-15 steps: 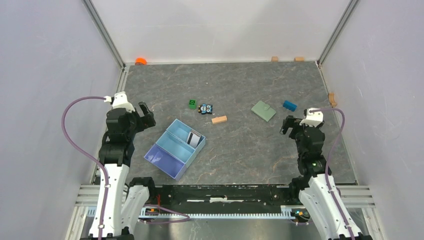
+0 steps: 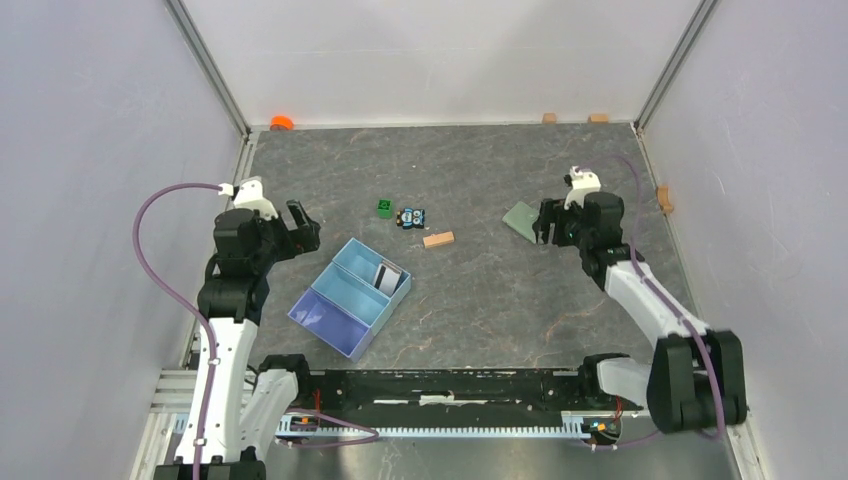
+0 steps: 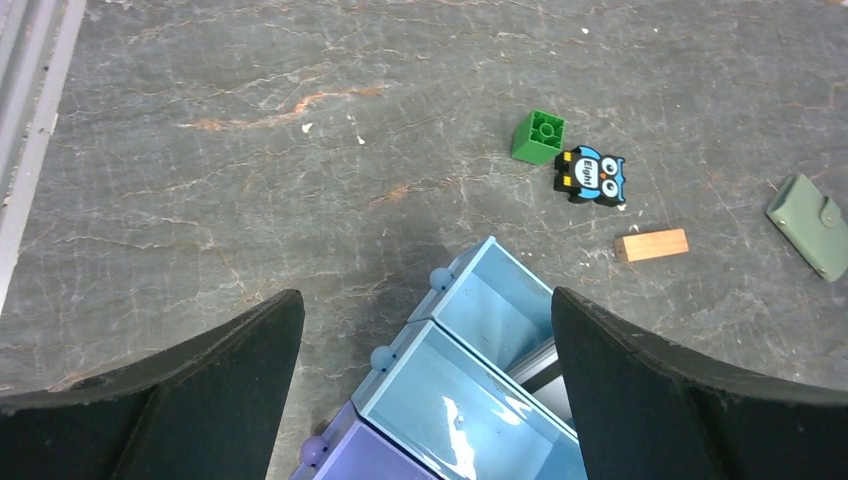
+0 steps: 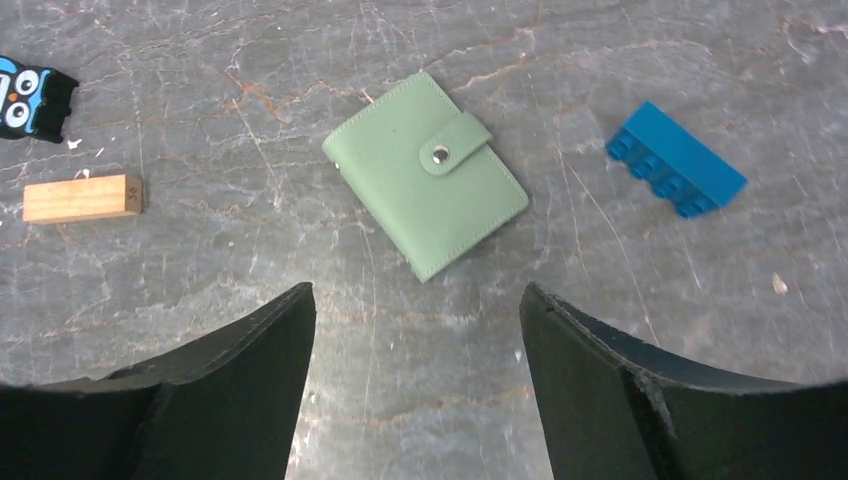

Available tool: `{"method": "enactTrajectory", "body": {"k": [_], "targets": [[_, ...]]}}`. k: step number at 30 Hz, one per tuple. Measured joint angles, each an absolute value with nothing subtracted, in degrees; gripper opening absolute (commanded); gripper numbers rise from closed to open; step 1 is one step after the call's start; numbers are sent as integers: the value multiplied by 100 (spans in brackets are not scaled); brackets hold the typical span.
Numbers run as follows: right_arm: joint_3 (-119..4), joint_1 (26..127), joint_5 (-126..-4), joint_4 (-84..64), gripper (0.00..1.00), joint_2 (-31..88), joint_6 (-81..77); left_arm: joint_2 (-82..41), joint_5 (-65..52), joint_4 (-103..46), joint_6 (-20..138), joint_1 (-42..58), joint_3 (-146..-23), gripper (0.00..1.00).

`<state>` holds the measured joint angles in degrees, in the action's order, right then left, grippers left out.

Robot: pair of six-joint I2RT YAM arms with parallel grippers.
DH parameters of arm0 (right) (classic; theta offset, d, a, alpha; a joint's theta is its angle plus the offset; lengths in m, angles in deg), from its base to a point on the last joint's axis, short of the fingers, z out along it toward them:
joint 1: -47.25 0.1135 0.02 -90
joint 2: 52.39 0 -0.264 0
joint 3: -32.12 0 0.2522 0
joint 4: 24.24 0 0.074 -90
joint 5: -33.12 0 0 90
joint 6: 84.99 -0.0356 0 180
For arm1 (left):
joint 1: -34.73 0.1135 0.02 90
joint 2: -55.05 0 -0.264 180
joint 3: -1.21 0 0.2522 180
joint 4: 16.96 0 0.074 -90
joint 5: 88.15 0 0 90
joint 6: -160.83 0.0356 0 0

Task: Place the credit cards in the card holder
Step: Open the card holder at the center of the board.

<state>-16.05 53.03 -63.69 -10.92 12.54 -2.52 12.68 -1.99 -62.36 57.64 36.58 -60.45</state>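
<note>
The credit cards [image 2: 387,277] stand on edge in the far compartment of a light blue tray [image 2: 335,300], one showing a dark stripe. In the left wrist view only part of a striped face shows beside my right finger. My left gripper [image 2: 300,225] [image 3: 425,300] hangs open above the tray's far left corner, holding nothing. The sage-green card holder [image 4: 425,187] lies closed and snapped on the table, partly covered in the top view [image 2: 518,218]. My right gripper [image 2: 548,222] [image 4: 415,290] is open just short of the card holder, with only bare table between its fingers.
A green brick [image 2: 385,207], an owl figure [image 2: 413,217] and a small wood block [image 2: 438,239] lie between tray and card holder. A blue brick [image 4: 676,172] sits right of the card holder. Small blocks [image 2: 549,117] and an orange piece [image 2: 282,122] line the back wall.
My right arm has reached forward and left, bringing its gripper up to the card holder and hiding the blue brick from above. The left gripper has shifted slightly right, toward the tray.
</note>
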Motion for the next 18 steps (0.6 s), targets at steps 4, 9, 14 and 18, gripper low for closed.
{"method": "enactTrajectory", "body": {"k": [4,9,14,18], "targets": [[-2244,5300,-6483,-1075,78,2255,-56,1284,-373,-6232,5766,3658,-6042,100],[-2976,5274,-6494,-1042,78,3297,176,1242,-603,-6227,5766,3658,-6036,100],[-3411,5134,-6616,-1020,79,3977,292,1148,-808,-6219,5766,3658,-6025,100],[-3962,5043,-6817,-867,81,4644,408,1148,-918,-6214,5766,3658,-6012,100]]}}
